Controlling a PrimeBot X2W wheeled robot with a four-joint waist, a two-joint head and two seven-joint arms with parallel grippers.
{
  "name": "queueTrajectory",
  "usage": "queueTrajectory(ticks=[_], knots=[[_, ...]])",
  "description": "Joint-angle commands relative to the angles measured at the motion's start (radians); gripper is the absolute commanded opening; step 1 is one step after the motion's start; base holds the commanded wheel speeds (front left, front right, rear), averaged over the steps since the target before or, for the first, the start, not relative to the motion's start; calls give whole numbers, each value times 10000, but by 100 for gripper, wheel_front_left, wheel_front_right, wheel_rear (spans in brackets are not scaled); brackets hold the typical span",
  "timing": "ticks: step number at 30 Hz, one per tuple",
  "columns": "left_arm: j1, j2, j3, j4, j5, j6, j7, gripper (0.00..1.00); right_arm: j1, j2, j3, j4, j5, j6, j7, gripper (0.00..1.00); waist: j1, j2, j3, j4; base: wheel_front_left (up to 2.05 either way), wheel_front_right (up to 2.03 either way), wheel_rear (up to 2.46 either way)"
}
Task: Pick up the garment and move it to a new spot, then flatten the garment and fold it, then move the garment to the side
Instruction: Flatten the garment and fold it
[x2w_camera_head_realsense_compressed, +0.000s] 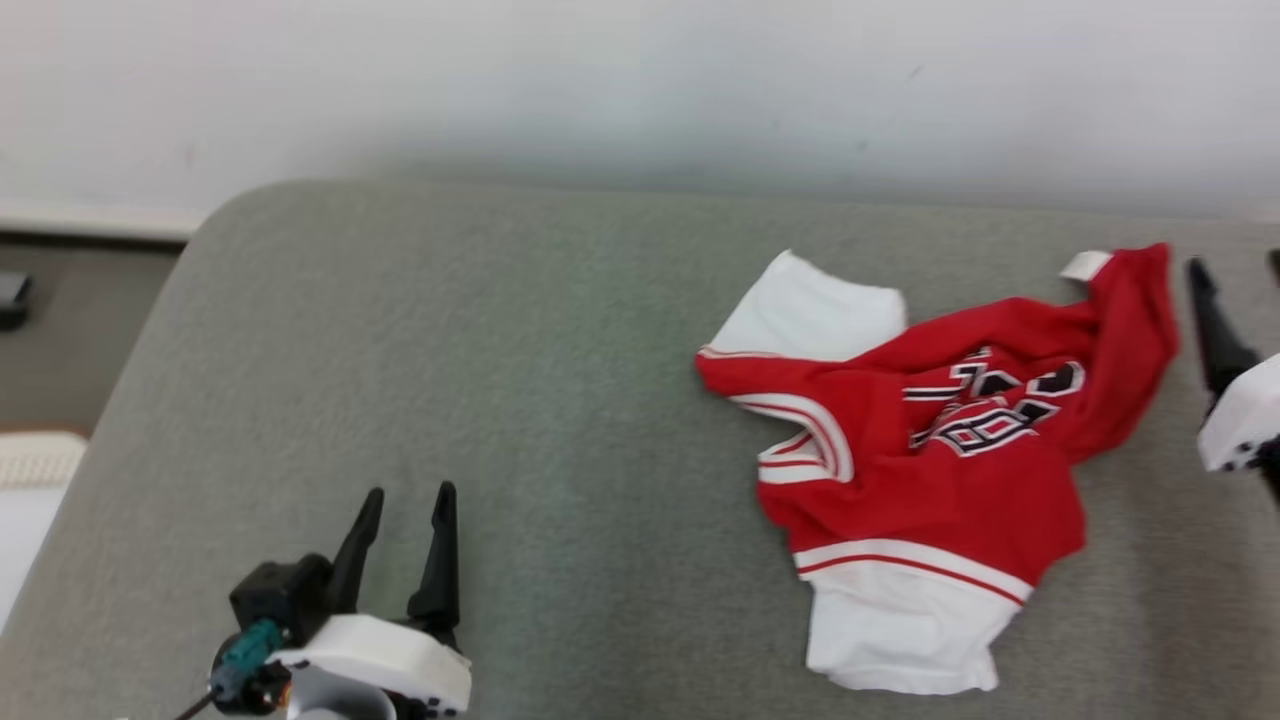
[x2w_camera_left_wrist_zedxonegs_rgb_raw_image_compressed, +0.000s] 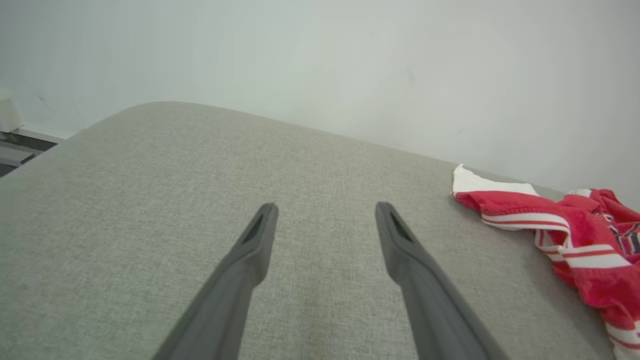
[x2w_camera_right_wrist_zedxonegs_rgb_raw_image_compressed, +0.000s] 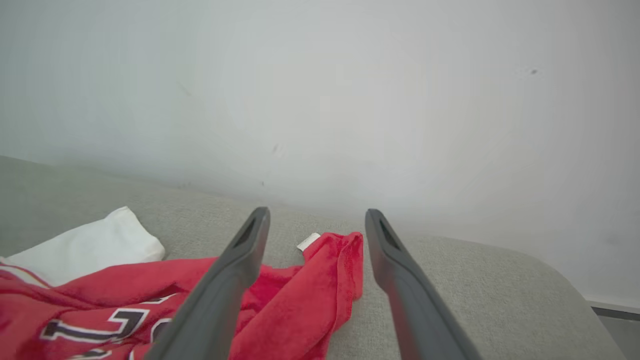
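Note:
A red and white jersey, the garment, lies crumpled on the right half of the grey cushion, its black-and-white lettering facing up. My right gripper stands open just right of the garment's far red corner. In the right wrist view that corner lies between and below the spread fingers, not gripped. My left gripper is open over bare cushion at the near left, far from the cloth. The left wrist view has the garment at its right edge, beyond my left gripper.
A pale wall runs right behind the cushion. The cushion's rounded left end drops to a grey floor, where a small dark object lies. A pale woven thing sits at the left edge.

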Motion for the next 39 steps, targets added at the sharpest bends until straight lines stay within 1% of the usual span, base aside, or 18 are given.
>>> queueTrajectory(ticks=[1, 6, 10, 12, 14, 16, 19, 23, 28, 33, 35, 39], knots=[[191, 27, 9, 12, 21, 28, -10, 100, 360, 25, 80, -249, 172, -25, -144, 100, -1, 0, -708, -723, 0, 0, 0], [569, -20, -69, -45, -68, 84, -11, 100, 1626, 82, 285, -1712, 751, -25, -541, 100, -1, 0, -1210, -1302, 0, 0, 0], [816, -55, -189, -90, -113, 106, -10, 100, 2888, 156, -16, -2675, 897, -25, -753, 100, -1, 0, -1497, -1641, 0, 0, 0], [924, -76, -262, -104, -142, 110, -2, 100, 3563, 235, -390, -3133, 759, -25, -807, 100, -1, 0, -1589, -1751, 0, 0, 0], [990, -105, -366, -111, -185, 101, 28, 100, 4331, 449, -979, -3629, 710, -25, -867, 100, -1, 0, -1656, -1798, 0, 0, 0], [1039, -106, -406, -147, -240, 139, 29, 100, 5043, 738, -1722, -4296, 466, -25, -866, 100, -1, 0, -1688, -1870, 0, 0, 0], [1083, -124, -543, -197, -252, 76, 106, 100, 6070, 1248, -2691, -5324, -173, -23, -867, 100, -1, 0, -1699, -1975, 0, 0, 0], [1040, -133, -770, -308, -322, -52, 317, 100, 6822, 1750, -3285, -6243, -887, -25, -867, 100, -1, 0, -1675, -2095, 0, 0, 0], [862, -170, -1679, -397, -232, -372, 1315, 100, 7175, 2210, -3691, -6935, -1338, -25, -585, 100, -1, 0, -1585, -2221, 0, 0, 0], [730, -221, -2744, -487, -466, -618, 2551, 100, 7321, 2534, -3996, -7420, -1629, -25, -387, 100, -1, 0, -1332, -2496, 0, 0, 0], [733, -231, -2964, -379, -750, -626, 3036, 100, 7334, 2651, -4062, -7502, -1705, -25, -365, 100, -1, 0, -1275, -2661, 0, 0, 0], [697, -251, -3412, -186, -859, -568, 3750, 100, 7340, 2805, -4135, -7640, -1833, -25, -361, 100, -1, 0, -1144, -3046, 0, 0, 0]])
